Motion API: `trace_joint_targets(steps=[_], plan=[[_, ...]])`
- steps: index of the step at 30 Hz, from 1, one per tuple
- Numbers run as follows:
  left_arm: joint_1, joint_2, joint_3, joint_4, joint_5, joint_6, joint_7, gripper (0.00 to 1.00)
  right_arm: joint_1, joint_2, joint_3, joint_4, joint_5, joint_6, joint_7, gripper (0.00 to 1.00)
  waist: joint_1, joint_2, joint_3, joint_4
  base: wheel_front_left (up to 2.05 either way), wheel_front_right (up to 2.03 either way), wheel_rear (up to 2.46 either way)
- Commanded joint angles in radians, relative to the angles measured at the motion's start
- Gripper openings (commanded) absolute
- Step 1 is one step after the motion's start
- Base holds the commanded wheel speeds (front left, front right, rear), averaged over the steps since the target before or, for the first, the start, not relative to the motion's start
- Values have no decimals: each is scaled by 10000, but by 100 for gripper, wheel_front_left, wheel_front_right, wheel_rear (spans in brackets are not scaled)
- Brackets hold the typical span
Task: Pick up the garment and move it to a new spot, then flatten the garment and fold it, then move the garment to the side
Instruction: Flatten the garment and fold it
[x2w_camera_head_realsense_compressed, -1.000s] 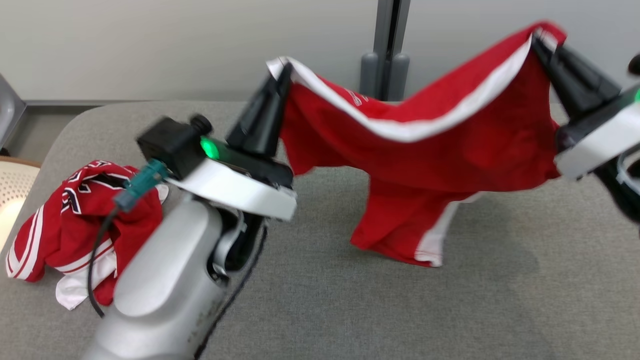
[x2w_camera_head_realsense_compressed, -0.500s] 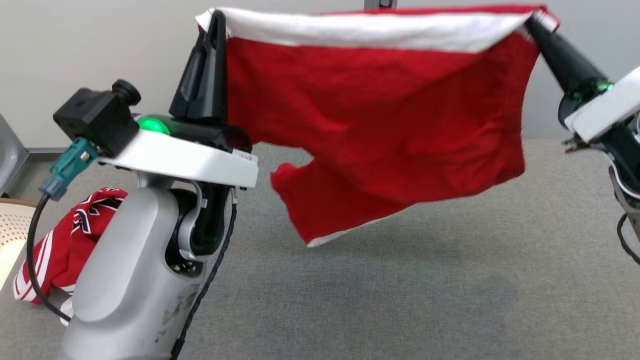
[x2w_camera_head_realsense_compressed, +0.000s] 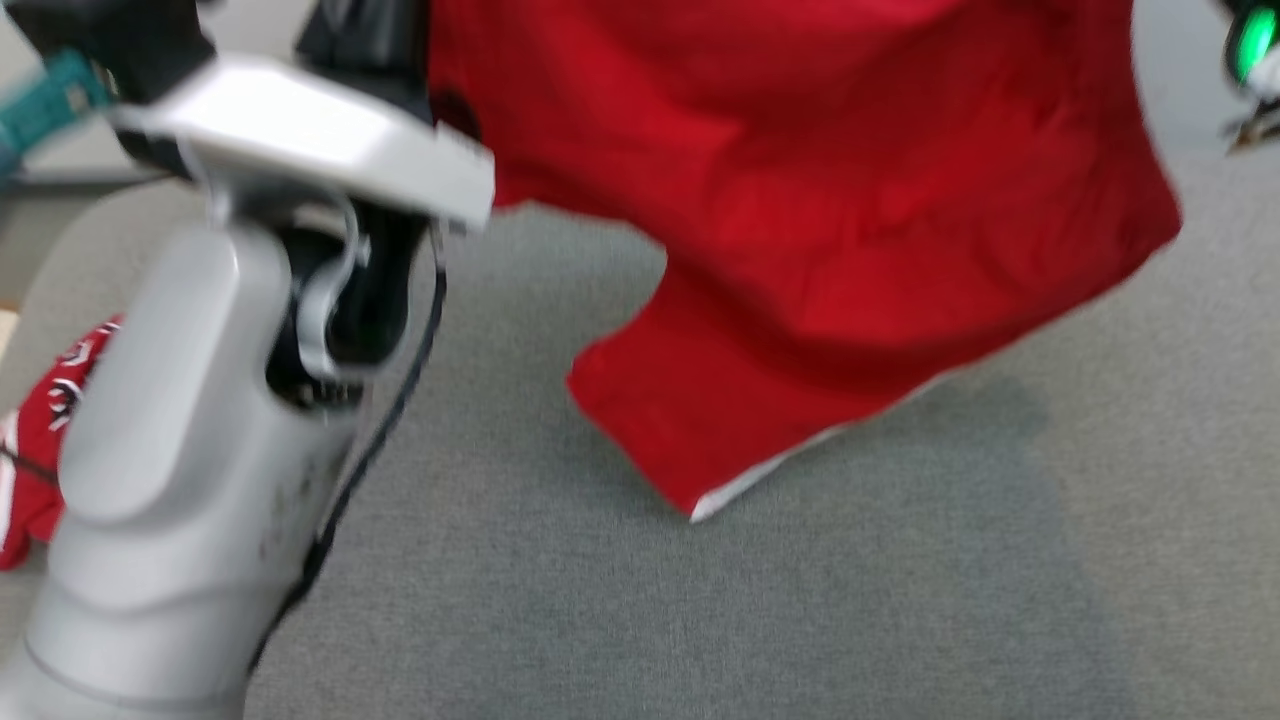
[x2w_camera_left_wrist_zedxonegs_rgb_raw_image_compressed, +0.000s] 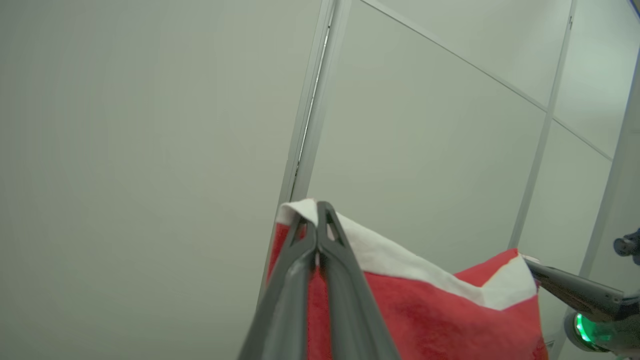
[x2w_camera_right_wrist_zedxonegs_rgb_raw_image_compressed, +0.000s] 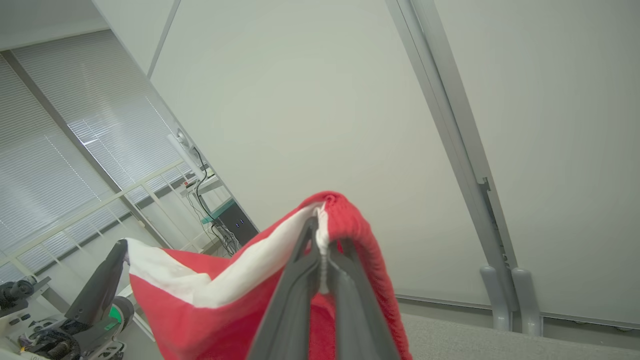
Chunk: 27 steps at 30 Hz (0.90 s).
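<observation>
The garment (x2w_camera_head_realsense_compressed: 820, 190) is red with a white band along its top edge and hangs in the air between both arms, its lower corner dangling just above the grey table (x2w_camera_head_realsense_compressed: 800, 600). In the left wrist view my left gripper (x2w_camera_left_wrist_zedxonegs_rgb_raw_image_compressed: 317, 210) is shut on the garment (x2w_camera_left_wrist_zedxonegs_rgb_raw_image_compressed: 425, 315) at one white-edged corner. In the right wrist view my right gripper (x2w_camera_right_wrist_zedxonegs_rgb_raw_image_compressed: 320, 227) is shut on the garment (x2w_camera_right_wrist_zedxonegs_rgb_raw_image_compressed: 240, 280) at the other top corner. The left forearm (x2w_camera_head_realsense_compressed: 190, 430) rises at the left of the head view, and the fingertips are above that view's top edge.
A second red and white garment (x2w_camera_head_realsense_compressed: 45, 440) lies crumpled at the table's left edge, partly behind the left forearm. A pale partition wall (x2w_camera_left_wrist_zedxonegs_rgb_raw_image_compressed: 150, 150) with metal posts stands behind the table. The right wrist's green light (x2w_camera_head_realsense_compressed: 1250, 45) glows at the top right.
Both arms have lifted the garment higher, and its top edge sags between the grippers; the head view has shifted so the gripped corners have left the top of the picture.
</observation>
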<state>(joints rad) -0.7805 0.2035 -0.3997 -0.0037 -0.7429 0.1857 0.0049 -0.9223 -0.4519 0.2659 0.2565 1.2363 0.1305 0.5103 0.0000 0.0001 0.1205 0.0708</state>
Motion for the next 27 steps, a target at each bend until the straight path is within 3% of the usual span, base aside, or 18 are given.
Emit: trace_joint_targets(steps=[1,7,13,16,20,27], plan=[[-995,-141,130,542,-66,-12,147,0,-890,151,-99,225,-402,4,171,0,0,-1,1816,-69,0,0,0],[-4498,-633,539,2867,237,-301,-373,0,-4012,614,-120,1363,-2152,4,-755,0,0,-1,3926,5,0,0,0],[-6837,-1132,917,4909,222,-870,-2019,0,-6006,982,116,2847,-3131,4,-2779,0,0,-1,4776,235,0,0,0],[-7117,-1319,846,5599,201,-1189,-2455,0,-6223,1105,309,3364,-2955,4,-3499,0,0,-1,4945,417,0,0,0],[-6859,-1419,655,6035,229,-1447,-2642,0,-5773,1180,596,3589,-2318,4,-3653,0,0,-1,5056,587,0,0,0],[-5203,-1494,418,6408,622,-2219,-2715,0,-3936,997,1559,3805,-1154,4,-3759,0,0,-1,4997,834,0,0,0]])
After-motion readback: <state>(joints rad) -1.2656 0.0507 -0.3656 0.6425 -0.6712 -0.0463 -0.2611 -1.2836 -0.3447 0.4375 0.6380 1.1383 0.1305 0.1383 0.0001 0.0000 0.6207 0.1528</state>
